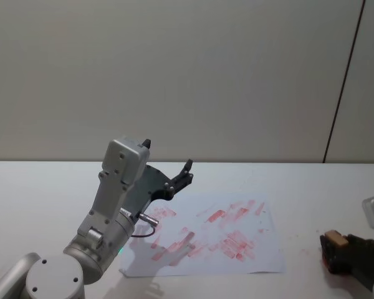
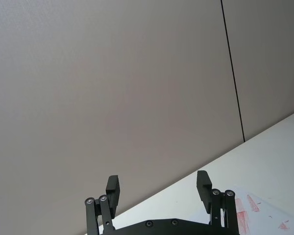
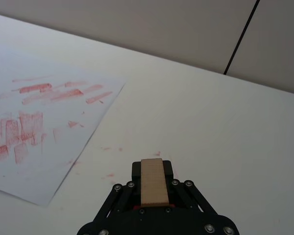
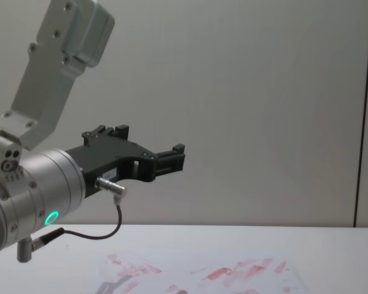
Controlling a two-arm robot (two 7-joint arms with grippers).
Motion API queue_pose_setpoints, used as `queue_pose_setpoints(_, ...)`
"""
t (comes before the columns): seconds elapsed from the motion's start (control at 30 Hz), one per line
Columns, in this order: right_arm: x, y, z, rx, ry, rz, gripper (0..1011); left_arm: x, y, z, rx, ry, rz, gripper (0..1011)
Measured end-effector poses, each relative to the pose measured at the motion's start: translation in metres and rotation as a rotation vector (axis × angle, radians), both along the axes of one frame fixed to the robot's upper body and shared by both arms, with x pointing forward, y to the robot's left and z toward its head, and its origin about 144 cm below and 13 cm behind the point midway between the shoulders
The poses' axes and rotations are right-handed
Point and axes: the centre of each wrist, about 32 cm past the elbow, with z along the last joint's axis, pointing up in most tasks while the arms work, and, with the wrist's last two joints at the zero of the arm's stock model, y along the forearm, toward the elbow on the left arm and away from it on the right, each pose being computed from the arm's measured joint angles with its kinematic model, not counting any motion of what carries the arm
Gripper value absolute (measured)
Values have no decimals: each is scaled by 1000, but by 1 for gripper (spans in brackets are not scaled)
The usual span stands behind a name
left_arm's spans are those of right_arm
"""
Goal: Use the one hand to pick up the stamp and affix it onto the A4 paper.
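Stamp (image 3: 152,183) sits clamped in the right pincer (image 3: 152,169) at the head view's lower right, over bare desk (image 1: 311,187) beside the A4 paper (image 1: 262,249). Pickup seems done; next comes carrying it leftward and pressing down on a clean patch. Idle, the left pincer (image 2: 158,182) hangs open, raised at centre-left.

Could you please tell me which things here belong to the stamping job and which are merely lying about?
In the job: the stamp, clamped in the right gripper; the A4 paper, red-marked.
Not in it: the left gripper, raised, open; red smudges on the table.
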Motion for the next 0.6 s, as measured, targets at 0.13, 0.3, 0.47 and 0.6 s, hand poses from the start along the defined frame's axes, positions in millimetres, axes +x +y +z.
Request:
queue_pose_setpoints(0.13,3,3,2,19,-34,10,219,0,0,0,0,0,0,1002)
queue_pose_setpoints(0.3,8,8,6,51,-89,29,219,0,0,0,0,0,0,1002)
queue_pose_setpoints(0.47,15,16,11,92,-146,60,219,0,0,0,0,0,0,1003)
queue_pose_setpoints(0.6,20,24,15,127,-182,97,219,0,0,0,0,0,0,1002)
